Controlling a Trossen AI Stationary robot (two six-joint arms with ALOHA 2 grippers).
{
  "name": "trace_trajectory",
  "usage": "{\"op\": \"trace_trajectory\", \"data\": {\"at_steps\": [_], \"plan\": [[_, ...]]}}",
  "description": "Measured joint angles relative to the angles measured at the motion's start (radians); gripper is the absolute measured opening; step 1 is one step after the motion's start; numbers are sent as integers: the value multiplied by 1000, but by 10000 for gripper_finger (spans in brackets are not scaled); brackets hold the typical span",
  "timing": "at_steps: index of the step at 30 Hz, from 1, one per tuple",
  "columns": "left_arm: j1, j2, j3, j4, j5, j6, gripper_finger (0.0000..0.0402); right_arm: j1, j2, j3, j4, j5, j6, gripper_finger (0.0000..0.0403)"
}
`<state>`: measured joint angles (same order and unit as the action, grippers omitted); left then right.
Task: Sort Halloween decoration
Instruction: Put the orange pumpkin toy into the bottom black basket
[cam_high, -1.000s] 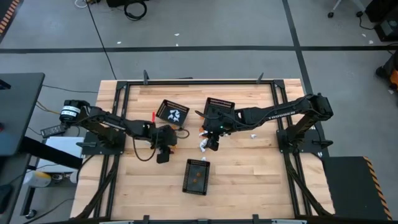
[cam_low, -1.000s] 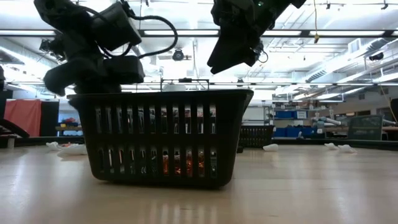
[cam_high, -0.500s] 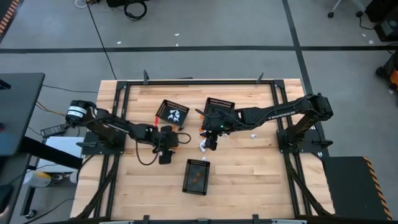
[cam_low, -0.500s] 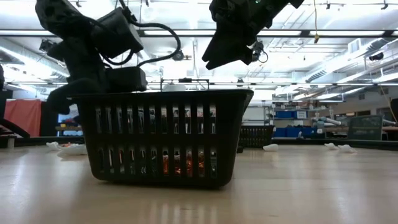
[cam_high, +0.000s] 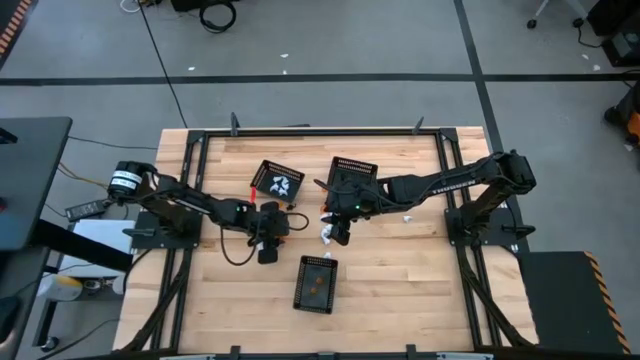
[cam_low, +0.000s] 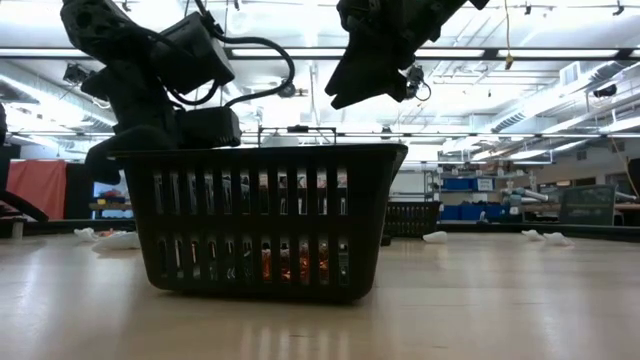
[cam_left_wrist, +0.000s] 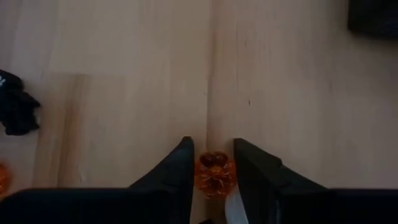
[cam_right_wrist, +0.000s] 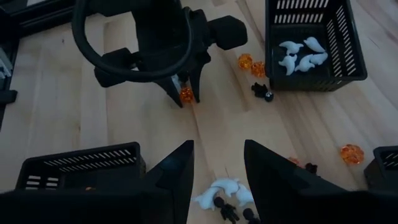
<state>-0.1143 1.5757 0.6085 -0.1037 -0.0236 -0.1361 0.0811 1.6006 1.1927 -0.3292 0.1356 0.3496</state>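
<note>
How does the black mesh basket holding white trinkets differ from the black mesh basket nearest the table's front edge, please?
The black mesh basket with white trinkets holds pale ghost-like pieces; the front black mesh basket holds orange pieces. In the high view the first lies turned at an angle behind the left tool, while the second lies nearly square to the table, in front of both arms. Both are small, rectangular and upright.

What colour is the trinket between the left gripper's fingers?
Orange trinket; the left wrist view shows it best.

1. The left gripper (cam_left_wrist: 212, 163) points down at the table, its fingers (cam_left_wrist: 179, 168) closed on a small orange trinket (cam_left_wrist: 214, 174).
2. The right gripper (cam_right_wrist: 217, 163) hovers above, fingers parted and empty.
</note>
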Motion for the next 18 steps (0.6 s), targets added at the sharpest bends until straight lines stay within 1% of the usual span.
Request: {"op": "trace_trajectory", "data": {"at_steps": [5, 13, 18], "plan": [[-1, -22, -7, 37, 15, -4, 100, 0, 0, 0, -1, 1, 0, 146], [-2, -107, -11, 56, 40, -33, 98, -3, -12, 0, -32, 35, -10, 146], [-1, -109, -10, 101, 69, -50, 98, -6, -18, 1, -31, 38, -12, 146]]}}
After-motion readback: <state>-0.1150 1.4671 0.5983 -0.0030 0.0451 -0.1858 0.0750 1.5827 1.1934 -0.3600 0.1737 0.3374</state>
